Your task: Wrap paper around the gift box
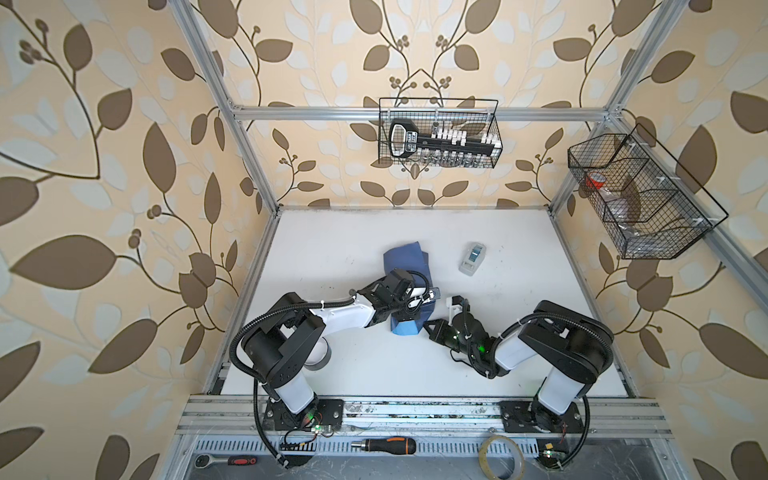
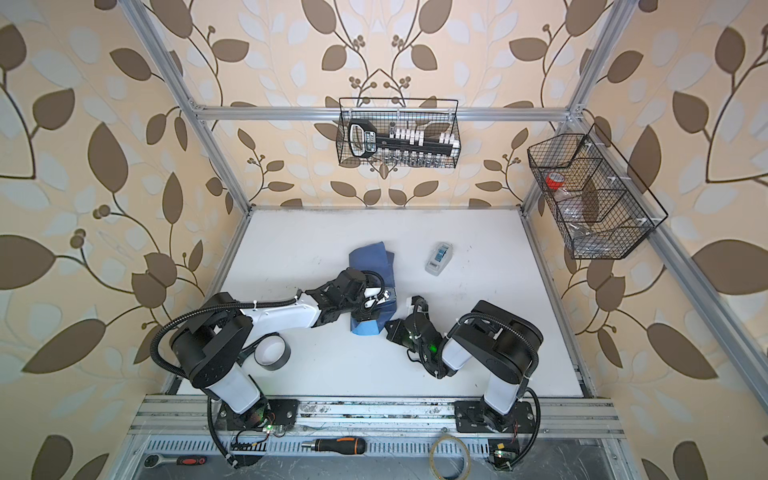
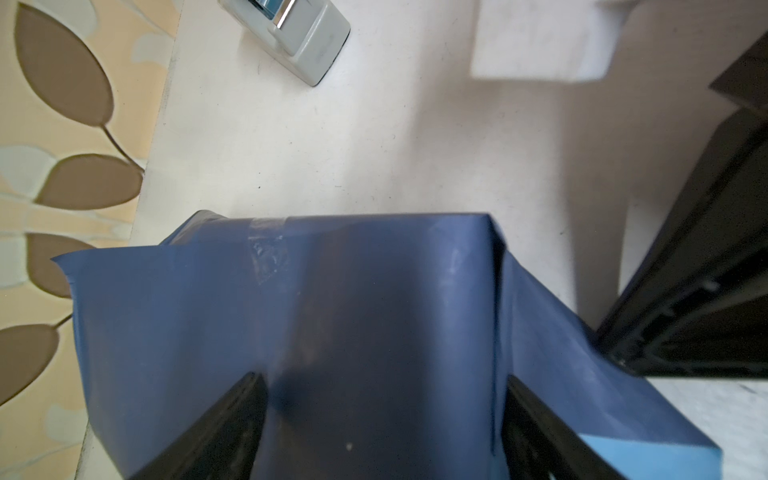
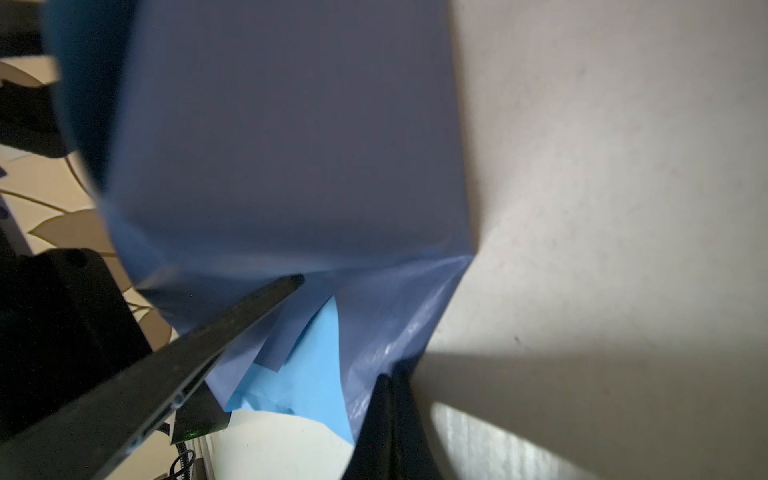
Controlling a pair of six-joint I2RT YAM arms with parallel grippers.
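The box sat mid-counter, hidden inside the paper [image 1: 401, 259]. The sheet was folded around it as a sleeve, dusky side out, and fixed by a tape patch [image 3: 266, 257]. Neither end was folded flat, and the light face showed at the near one.

The left end effector [image 3: 382, 376] had its jaws wide apart over the parcel, a finger toward each end; whether they pressed it could not be told. The right end effector [image 4: 392, 376] was closed on a creased flap of paper at the near end.

The sheet looked thin, limp and faintly glossy, likely to slip or tear if tugged, so best taken at flap edges. The box seemed light and stiff, best steadied by its flat faces.

The counter [image 1: 332, 365] was white, smooth and scuffed, probably offering little friction. A dispenser [image 1: 472, 258] lay near. Leaf-patterned walls [image 1: 104, 166], a metal frame [image 1: 316, 112] and wire baskets [image 1: 440, 133] closed in the cell.
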